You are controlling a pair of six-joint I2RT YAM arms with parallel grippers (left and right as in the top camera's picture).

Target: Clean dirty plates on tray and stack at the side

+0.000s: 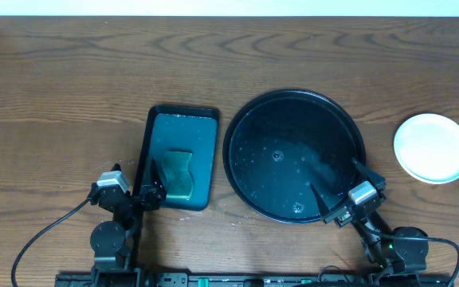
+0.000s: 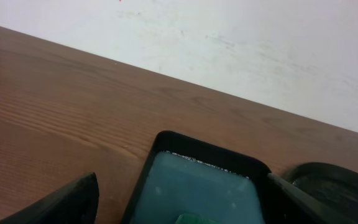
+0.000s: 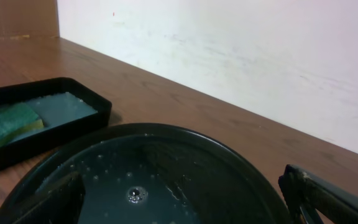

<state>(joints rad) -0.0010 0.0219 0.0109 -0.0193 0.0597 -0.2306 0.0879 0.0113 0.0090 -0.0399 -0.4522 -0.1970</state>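
Note:
The large round black tray (image 1: 249,119) sits right of centre and holds only water drops and small bubbles; it also shows in the right wrist view (image 3: 166,134). A stack of pale plates (image 1: 433,147) rests on the table at the far right, apart from the tray. My right gripper (image 1: 339,186) is open and empty over the tray's near right rim; its fingers frame the wet tray floor in the right wrist view (image 3: 182,199). My left gripper (image 1: 151,185) is open and empty over the near end of the teal tray, seen also in the left wrist view (image 2: 182,199).
A dark teal rectangular tray (image 1: 180,155) with water stands left of the black tray and holds a green and yellow sponge (image 1: 178,174). A pale wall runs along the table's far edge (image 2: 229,43).

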